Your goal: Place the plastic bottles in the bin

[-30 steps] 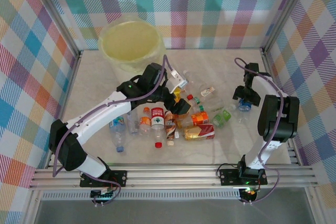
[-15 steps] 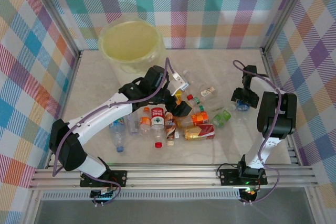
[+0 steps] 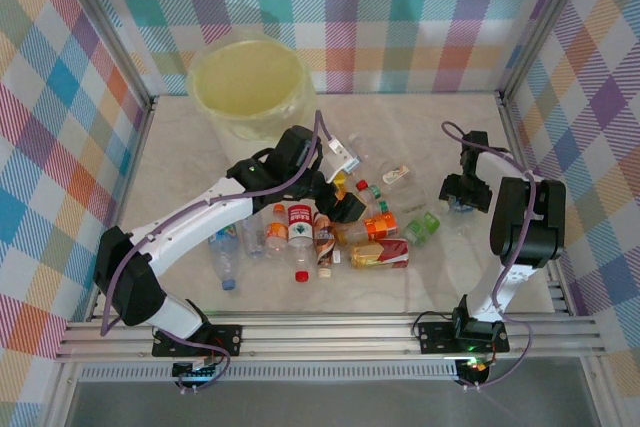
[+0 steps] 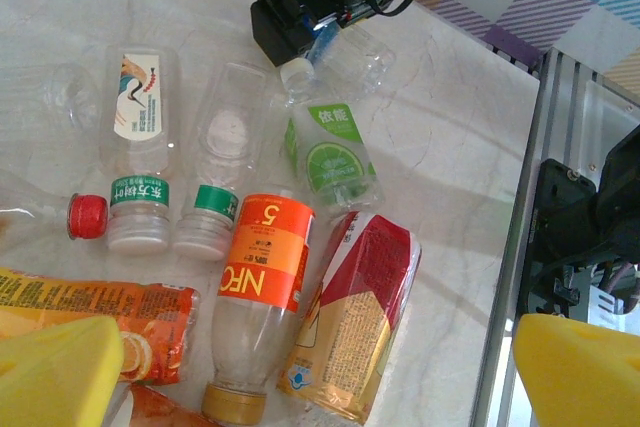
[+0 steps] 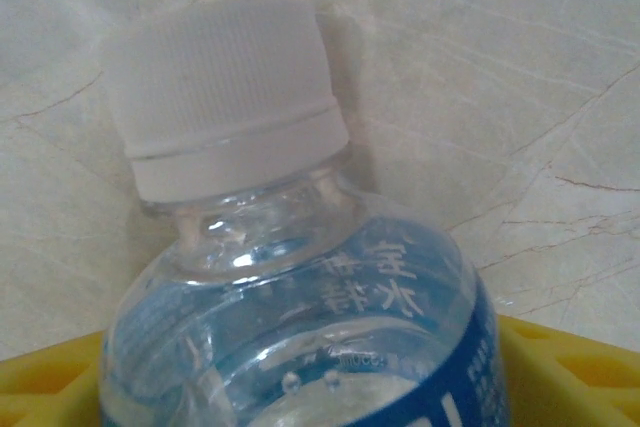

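Roughly a dozen plastic bottles (image 3: 325,232) lie on their sides in a loose heap at the middle of the bench (image 3: 420,137), and none of them is in the bin (image 3: 235,125), which stands at the far left corner, well apart from the heap. My left hand (image 3: 342,197) hangs over the far edge of the heap; in its wrist view the two yellow fingers (image 4: 55,367) sit wide apart at the lower corners, released and holding nothing. Below them I can make out an orange-labelled bottle (image 4: 265,277) lying just beside a red-labelled bottle (image 4: 355,317), with a lime-labelled bottle (image 4: 330,152) touching both at their far ends. My right hand (image 3: 465,190) is down at the right side of the bench, apart from the heap, and is clenched on a blue-labelled bottle (image 5: 300,327): its wrist view shows yellow pads pressed against either side of the clear body, with the white cap (image 5: 225,97) pointing away from the hand and pale bench behind it. The left wrist view shows the same hand from across the bench, the cap poking out toward the lime-labelled bottle.
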Motion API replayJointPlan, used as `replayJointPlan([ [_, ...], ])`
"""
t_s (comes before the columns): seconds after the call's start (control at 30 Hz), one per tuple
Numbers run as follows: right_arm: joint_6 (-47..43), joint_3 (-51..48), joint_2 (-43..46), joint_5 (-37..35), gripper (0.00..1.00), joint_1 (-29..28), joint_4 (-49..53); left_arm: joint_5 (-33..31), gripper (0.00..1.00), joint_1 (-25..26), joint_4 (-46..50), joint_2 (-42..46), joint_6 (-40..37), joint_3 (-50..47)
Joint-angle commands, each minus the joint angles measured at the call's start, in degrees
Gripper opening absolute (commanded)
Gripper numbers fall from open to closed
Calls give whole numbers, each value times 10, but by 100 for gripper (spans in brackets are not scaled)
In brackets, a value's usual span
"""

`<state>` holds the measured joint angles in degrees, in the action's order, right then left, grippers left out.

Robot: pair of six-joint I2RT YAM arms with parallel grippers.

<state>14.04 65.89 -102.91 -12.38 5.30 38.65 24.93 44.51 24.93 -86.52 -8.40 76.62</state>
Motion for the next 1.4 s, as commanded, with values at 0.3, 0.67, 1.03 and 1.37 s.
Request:
replayJointPlan([
  [0.3,-13,15,19,-12,68,2,12,5,100,8,-11,-1,9,0],
  [0.67,-14,-3,109,15,65,-5,-34,32,100,8,-41,-19,84,23],
  [1.03,37,27,263,165,63,-34,-30,45,100,12,-94,-62,276,83],
  [1.37,157,55,355,311,62,-102,-54,-32,100,48,-133,-31,332,46],
])
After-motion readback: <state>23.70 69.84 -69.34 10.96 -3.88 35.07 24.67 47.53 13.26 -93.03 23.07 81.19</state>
